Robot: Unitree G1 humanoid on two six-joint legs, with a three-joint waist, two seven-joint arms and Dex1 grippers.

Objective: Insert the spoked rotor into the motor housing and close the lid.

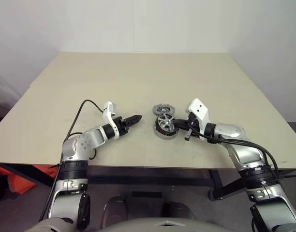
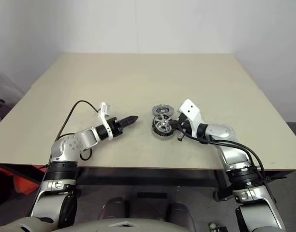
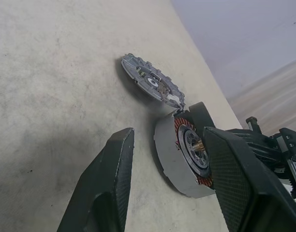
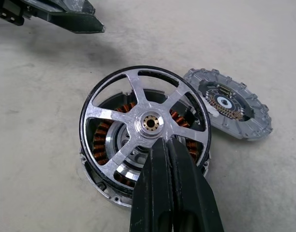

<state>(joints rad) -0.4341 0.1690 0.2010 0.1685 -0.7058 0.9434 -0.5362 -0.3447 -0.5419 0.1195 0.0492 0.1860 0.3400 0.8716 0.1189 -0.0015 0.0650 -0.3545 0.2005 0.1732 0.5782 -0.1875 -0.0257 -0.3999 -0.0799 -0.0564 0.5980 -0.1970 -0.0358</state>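
The motor housing (image 4: 102, 186), a grey puck with copper windings, lies near the table's front middle. The spoked rotor (image 4: 138, 104), a shiny silver wheel with a dark rim, rests tilted on top of it, over the windings. My right gripper (image 4: 165, 143) is shut, with its tips resting on the rotor beside the hub and nothing between the fingers. Just behind the housing, the lid (image 1: 163, 109), a grey notched disc, lies flat on the table and touches it. My left gripper (image 1: 137, 118) hovers open to the left of the housing, pointing at it and holding nothing.
The beige table (image 1: 138, 77) stretches wide and bare behind and beside the parts. A black cable (image 1: 82, 108) loops from my left arm over the table. The table's front edge runs just below both arms.
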